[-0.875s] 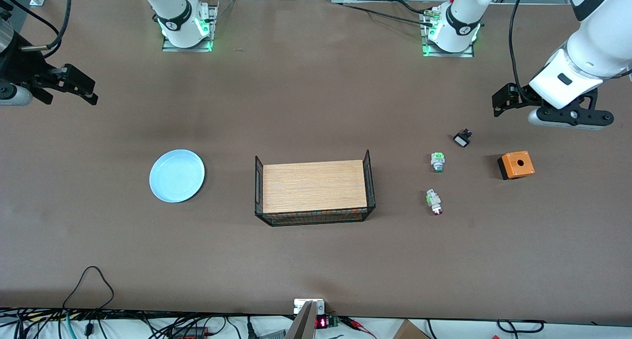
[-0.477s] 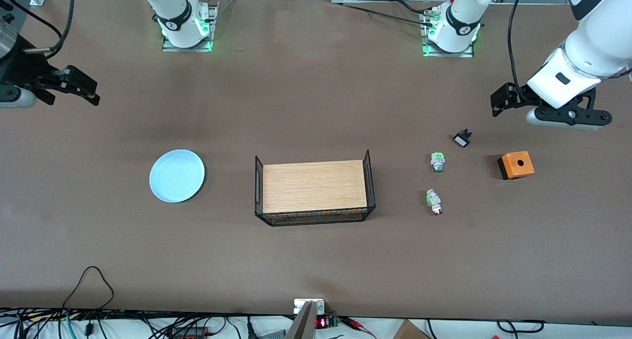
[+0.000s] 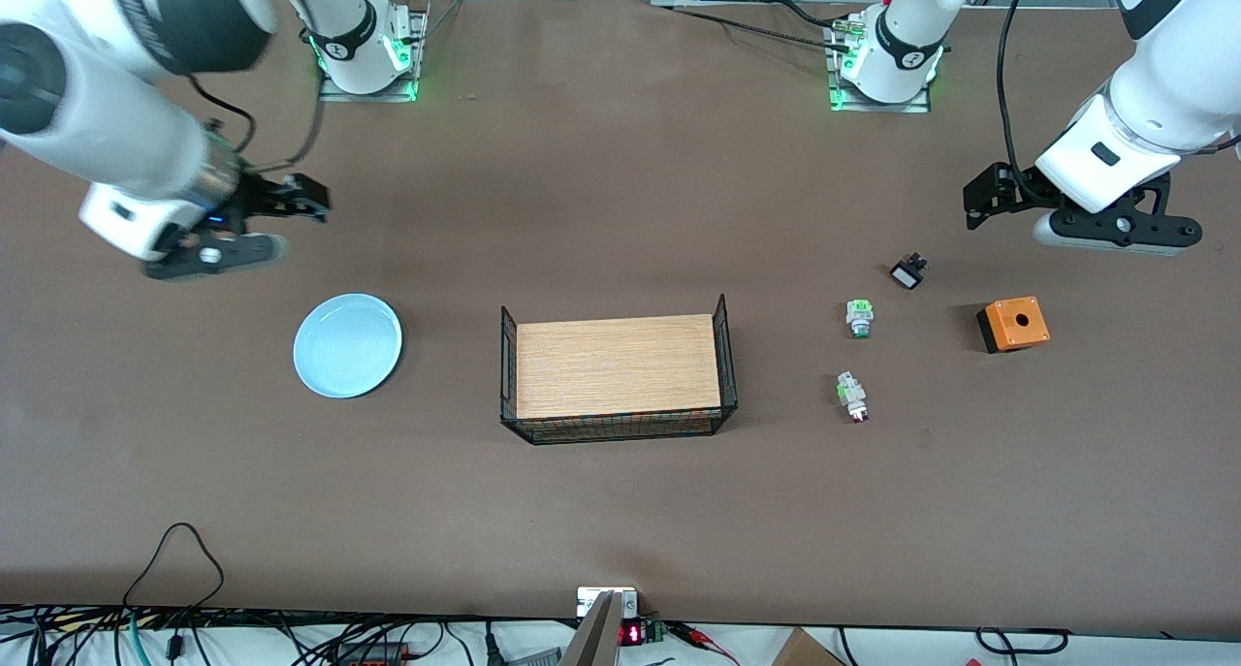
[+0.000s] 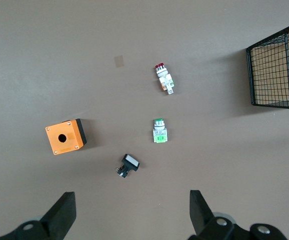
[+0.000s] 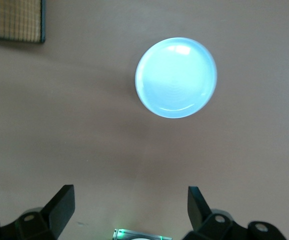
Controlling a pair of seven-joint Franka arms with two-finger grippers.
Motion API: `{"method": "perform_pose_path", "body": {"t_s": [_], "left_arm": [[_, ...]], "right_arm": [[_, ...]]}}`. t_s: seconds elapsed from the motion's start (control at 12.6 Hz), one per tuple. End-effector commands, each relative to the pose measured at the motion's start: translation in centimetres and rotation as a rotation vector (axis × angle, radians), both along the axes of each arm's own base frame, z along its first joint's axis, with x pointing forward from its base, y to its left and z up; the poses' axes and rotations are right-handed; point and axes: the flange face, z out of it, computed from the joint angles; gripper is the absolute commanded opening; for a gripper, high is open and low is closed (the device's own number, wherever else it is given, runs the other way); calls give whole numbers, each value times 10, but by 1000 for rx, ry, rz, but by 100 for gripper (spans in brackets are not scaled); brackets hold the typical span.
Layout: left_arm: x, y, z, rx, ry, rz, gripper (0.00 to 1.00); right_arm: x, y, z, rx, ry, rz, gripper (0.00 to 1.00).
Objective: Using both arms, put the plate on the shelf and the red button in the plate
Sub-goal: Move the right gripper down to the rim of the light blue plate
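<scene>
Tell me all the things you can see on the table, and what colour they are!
plate: one, pale blue, on the table toward the right arm's end
basket: one, black wire with a wooden floor, mid-table
red button: one, whitish-grey with a red tip, toward the left arm's end
green button: one, whitish with a green tip, farther from the front camera than the red one
black switch: one, black with a white face, farther still
orange box: one, orange with a hole on top, beside the switches
table: one, brown
right gripper: open, above the table near the plate
left gripper: open, above the table near the black switch
</scene>
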Motion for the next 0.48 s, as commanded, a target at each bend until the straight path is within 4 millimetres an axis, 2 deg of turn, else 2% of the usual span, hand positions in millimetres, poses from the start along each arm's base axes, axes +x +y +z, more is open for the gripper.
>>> {"method": "perform_pose_path", "body": {"t_s": [0.0,0.24,0.4], "left_arm": [[4,-2,6,-8,6,-12,100],[4,-1,6,-8,6,-10,100],[4,-3,6,-8,6,-12,100]], "right_arm": [[-2,16,-38,9,-5,139,100],[8,5,-93,41,-62,316,100],[11,5,-137,50,-85,402,100]]}}
